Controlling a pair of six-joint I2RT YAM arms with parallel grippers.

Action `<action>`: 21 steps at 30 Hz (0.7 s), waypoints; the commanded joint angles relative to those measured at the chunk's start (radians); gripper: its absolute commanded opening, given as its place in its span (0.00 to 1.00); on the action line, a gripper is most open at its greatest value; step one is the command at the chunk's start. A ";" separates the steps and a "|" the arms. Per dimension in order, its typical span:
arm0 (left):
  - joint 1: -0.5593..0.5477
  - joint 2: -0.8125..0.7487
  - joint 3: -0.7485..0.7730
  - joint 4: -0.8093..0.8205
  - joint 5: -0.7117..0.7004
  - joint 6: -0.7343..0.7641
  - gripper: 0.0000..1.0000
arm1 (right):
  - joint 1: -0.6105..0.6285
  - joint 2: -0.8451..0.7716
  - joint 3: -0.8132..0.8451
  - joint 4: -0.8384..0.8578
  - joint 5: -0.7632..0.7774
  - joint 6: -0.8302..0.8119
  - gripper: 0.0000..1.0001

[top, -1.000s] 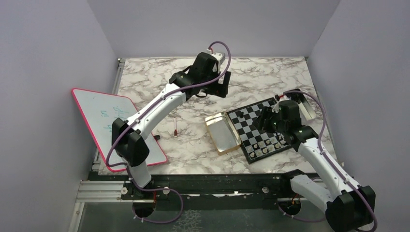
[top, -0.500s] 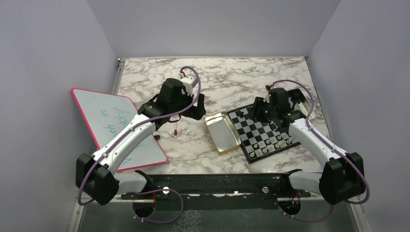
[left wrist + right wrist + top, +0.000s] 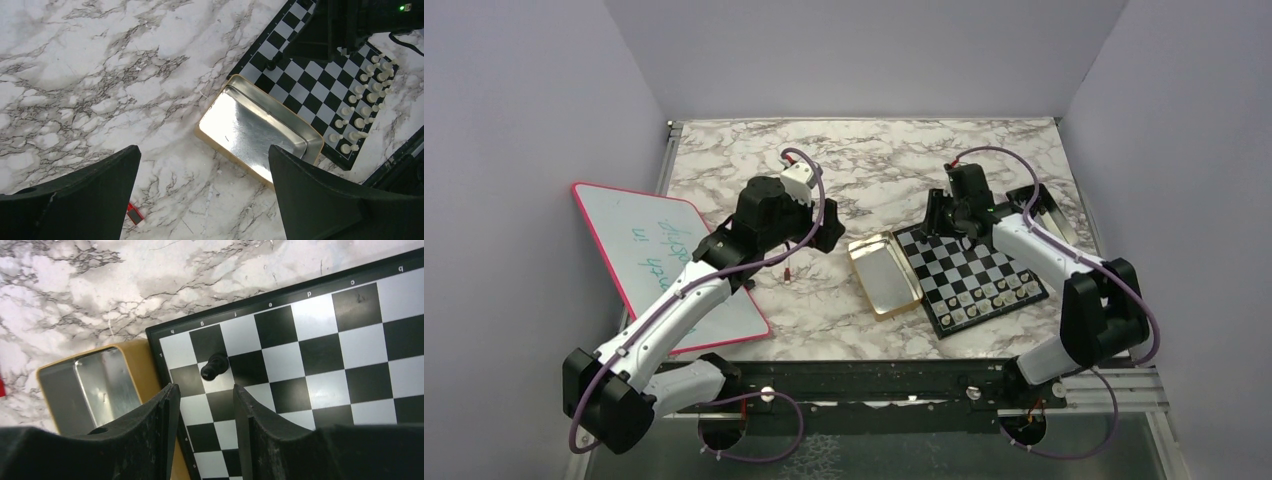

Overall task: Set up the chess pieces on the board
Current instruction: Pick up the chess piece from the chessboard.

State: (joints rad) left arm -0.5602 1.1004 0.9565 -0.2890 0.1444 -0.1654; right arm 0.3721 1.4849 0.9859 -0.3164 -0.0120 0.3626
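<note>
From above, we see the board [image 3: 972,272] lying askew on the right half of the marble counter [image 3: 874,165]. Its left edge sits against a gold tin [image 3: 884,277], and pale chess pieces [image 3: 996,294] are ranged along its near-right side. The right claw [image 3: 936,222] hangs over the board's far-left corner. The left claw [image 3: 829,232] is over bare marble to the left of the tin, near a small red object [image 3: 787,271] and a pink-rimmed whiteboard [image 3: 659,262]. In the left wrist view, the left claw [image 3: 202,155] has its fingers [image 3: 85,200] spread wide with nothing between them. Below it lie the open tin [image 3: 260,132], the red object [image 3: 134,215] and the board [image 3: 320,75], which carries the pale chess pieces [image 3: 360,105] and one black piece [image 3: 271,64]. In the right wrist view, the right claw [image 3: 205,387] stands partly apart, clamped on nothing. The black piece [image 3: 214,366] leans on a square near the board's [image 3: 320,355] corner, just past the fingertips [image 3: 171,395], with the tin [image 3: 95,385] beside the board's edge.
</note>
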 commanded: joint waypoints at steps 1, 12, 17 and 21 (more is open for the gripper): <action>-0.003 -0.037 -0.008 0.038 -0.052 0.021 0.99 | 0.020 0.083 0.073 -0.006 0.065 -0.051 0.47; -0.003 -0.036 -0.009 0.036 -0.051 0.022 0.99 | 0.036 0.196 0.100 -0.001 0.091 -0.063 0.39; -0.003 -0.038 -0.010 0.034 -0.057 0.026 0.99 | 0.040 0.209 0.104 0.009 0.099 -0.067 0.32; -0.003 -0.039 -0.012 0.034 -0.061 0.026 0.99 | 0.042 0.205 0.110 0.006 0.106 -0.072 0.23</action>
State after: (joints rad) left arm -0.5602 1.0809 0.9531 -0.2775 0.1089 -0.1520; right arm 0.4068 1.6863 1.0595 -0.3176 0.0601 0.3054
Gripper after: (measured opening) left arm 0.990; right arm 0.271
